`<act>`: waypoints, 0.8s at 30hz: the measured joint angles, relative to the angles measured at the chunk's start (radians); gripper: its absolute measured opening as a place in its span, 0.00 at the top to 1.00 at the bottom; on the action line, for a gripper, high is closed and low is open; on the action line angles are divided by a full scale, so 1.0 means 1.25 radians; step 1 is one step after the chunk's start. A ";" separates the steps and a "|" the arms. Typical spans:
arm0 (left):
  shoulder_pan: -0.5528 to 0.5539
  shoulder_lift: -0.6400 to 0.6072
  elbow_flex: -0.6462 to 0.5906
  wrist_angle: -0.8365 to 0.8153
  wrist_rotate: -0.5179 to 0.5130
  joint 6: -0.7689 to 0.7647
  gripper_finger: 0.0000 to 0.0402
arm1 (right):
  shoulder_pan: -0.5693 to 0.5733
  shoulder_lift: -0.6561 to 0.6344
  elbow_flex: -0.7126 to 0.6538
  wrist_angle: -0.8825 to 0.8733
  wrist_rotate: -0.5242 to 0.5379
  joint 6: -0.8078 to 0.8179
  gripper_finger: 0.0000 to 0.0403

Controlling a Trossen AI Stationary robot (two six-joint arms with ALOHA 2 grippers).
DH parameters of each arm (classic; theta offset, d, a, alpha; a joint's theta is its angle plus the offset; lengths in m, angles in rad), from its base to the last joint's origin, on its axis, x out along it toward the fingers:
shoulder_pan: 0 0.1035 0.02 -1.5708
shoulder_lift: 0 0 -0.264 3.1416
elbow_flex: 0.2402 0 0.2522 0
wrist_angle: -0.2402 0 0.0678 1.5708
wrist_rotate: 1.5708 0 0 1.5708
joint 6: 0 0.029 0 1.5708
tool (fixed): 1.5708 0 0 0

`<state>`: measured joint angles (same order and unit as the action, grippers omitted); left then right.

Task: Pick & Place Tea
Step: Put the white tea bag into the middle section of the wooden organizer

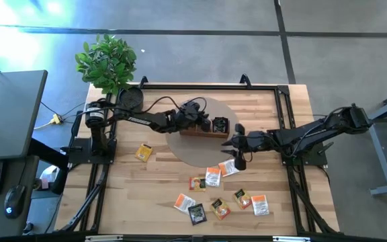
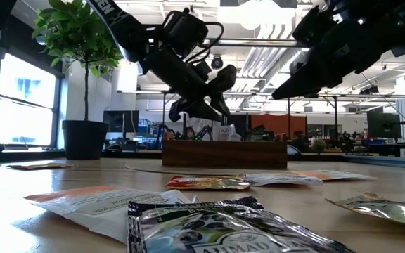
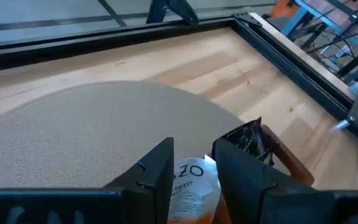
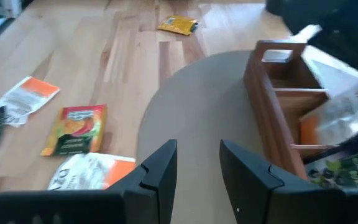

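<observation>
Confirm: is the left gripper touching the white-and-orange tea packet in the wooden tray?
Cannot tell. In the left wrist view the left gripper frames the white-and-orange tea packet between open fingers; neither contact nor gap shows plainly.

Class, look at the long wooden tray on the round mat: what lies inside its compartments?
The wooden tray holds a black packet in one end compartment and a white-and-orange packet beside it. The left gripper hovers above, hiding the rest.

wooden tray (image 1: 203, 130) on round mat (image 1: 200, 151); tea packets (image 1: 217, 195) scattered in front
</observation>
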<state>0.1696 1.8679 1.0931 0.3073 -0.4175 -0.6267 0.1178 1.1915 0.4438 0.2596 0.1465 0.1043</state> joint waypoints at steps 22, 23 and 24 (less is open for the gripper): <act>-0.051 -0.257 0.000 -0.225 0.338 0.213 0.87 | 0.001 0.000 0.000 -0.060 -0.042 0.053 0.71; -0.067 -0.275 0.000 -0.259 0.309 0.223 0.88 | 0.001 0.000 0.000 -0.061 -0.040 0.066 0.71; -0.083 -0.295 0.000 -0.303 0.280 0.224 0.89 | 0.001 0.000 0.000 -0.061 -0.034 0.079 0.71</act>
<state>0.0660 1.4987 1.0927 -0.0712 -0.0671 -0.3463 0.1188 1.1915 0.4438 0.1837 0.1043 0.2027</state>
